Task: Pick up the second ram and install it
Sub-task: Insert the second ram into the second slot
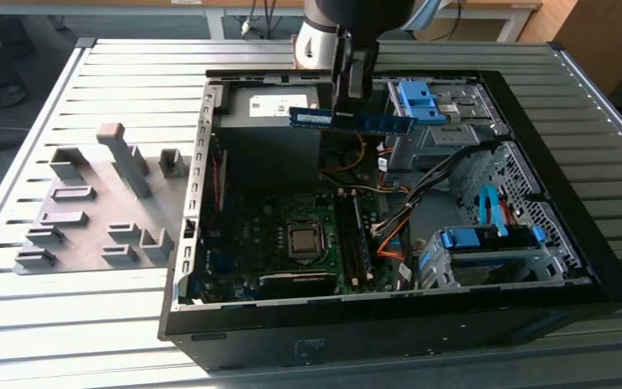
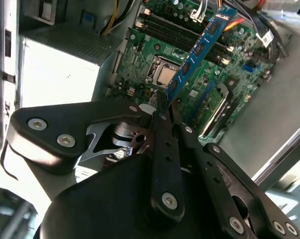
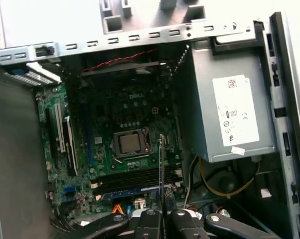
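Claw: in the exterior view we see the claw [image 1: 352, 113] hanging from the dark arm over the open computer case [image 1: 570, 267], its fingers pinching the second ram [image 1: 351, 120] near the stick's middle.
Grip: in the second wrist view the claw [image 2: 162, 102] is pressed together on the middle of the second ram [image 2: 200, 50], which juts out from the fingertips; in the first wrist view we see the claw [image 3: 162, 213] holding the second ram [image 3: 161, 169] edge-on as a thin line.
Second ram: held level in the air above the case interior, well clear of the motherboard [image 1: 289, 235], blue-green with black chips.
Motherboard: green board lying flat inside the case, with the processor chip [image 3: 130, 143] bare in its middle and the long memory slots [image 3: 130, 180] just beside it.
Power supply: grey box [image 3: 229, 104] with a pale label, in a corner of the case.
Drive cages: blue-handled brackets [image 1: 489, 237] on the exterior view's right.
Desk: slatted metal desk [image 1: 106, 89] carrying the case and, on the exterior view's left, a grey holder plate [image 1: 100, 207] with upright blocks.
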You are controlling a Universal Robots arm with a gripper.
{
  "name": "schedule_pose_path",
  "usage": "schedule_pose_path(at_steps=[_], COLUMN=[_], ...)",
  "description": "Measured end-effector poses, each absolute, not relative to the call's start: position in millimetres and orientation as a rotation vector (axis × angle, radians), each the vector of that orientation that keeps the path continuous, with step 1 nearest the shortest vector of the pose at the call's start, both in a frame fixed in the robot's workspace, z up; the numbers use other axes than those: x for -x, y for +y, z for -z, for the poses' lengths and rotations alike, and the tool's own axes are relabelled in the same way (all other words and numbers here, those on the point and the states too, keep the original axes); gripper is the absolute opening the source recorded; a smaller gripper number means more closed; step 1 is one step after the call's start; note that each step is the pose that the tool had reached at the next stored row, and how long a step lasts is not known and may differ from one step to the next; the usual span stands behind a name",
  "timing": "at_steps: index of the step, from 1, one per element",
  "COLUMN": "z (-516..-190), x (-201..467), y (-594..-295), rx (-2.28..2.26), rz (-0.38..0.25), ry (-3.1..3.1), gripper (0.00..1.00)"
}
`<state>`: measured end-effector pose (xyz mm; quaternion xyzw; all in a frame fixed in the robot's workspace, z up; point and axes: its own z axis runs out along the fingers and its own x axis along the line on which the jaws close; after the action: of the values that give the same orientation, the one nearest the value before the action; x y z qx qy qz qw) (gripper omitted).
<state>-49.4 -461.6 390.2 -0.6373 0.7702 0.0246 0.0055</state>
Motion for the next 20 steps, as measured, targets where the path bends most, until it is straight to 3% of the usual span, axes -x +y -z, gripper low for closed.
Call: schedule_pose_path(at_steps=[20], z=[-383.3], x=[49.3], y=[-461.5], rx=[1.543], rz=[-0.070], ry=[2.714], gripper=[0.14])
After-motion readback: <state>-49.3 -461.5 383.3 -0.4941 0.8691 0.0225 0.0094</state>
